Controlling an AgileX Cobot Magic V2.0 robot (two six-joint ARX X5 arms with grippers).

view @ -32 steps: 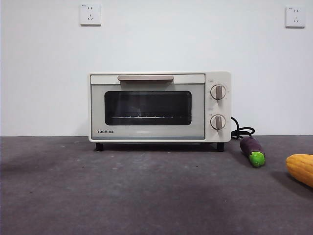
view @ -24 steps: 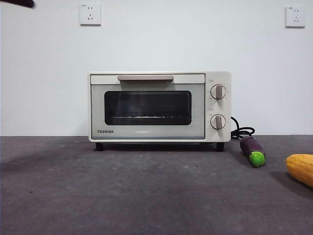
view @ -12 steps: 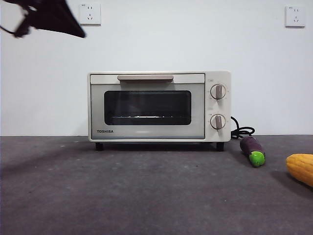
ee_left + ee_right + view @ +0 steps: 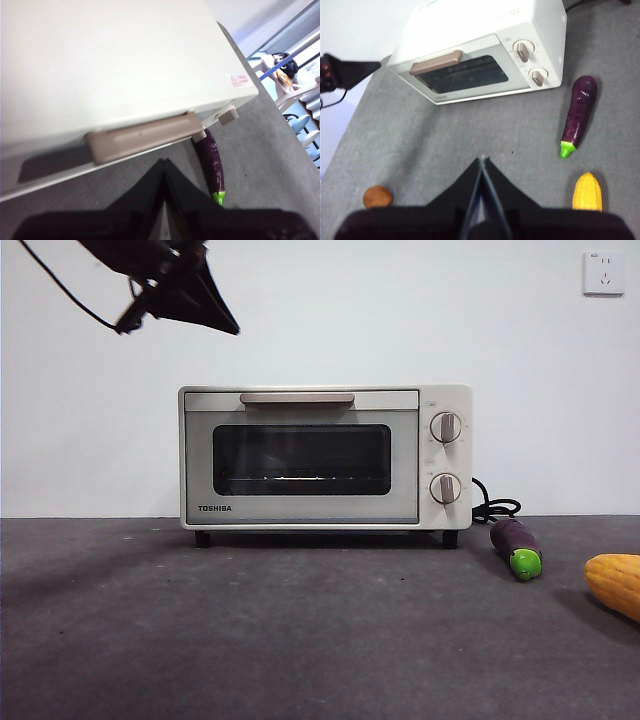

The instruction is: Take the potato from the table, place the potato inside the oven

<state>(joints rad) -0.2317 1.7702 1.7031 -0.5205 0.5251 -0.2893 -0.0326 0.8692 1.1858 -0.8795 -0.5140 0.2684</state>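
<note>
The cream-white oven [image 4: 325,458] stands at the back of the table [image 4: 300,630] with its dark glass door closed. My left gripper [image 4: 232,330] hangs shut and empty above the oven's left top corner. In its own wrist view the left gripper [image 4: 163,161] points down at the beige bar handle [image 4: 142,136]. The orange-brown potato [image 4: 377,196] shows only in the right wrist view, lying on the table in front of the oven and well off to its handle side. High over the table, my right gripper [image 4: 482,158] is shut and empty.
A purple eggplant [image 4: 517,547] with a green end lies beside the oven's knob side, near the black cord [image 4: 495,509]. A yellow corn cob [image 4: 615,584] lies at the right edge. A white wall stands behind the oven.
The left arm has come in from the top left corner of the front view and moved right and down towards the oven's top. Nothing on the table has moved.
</note>
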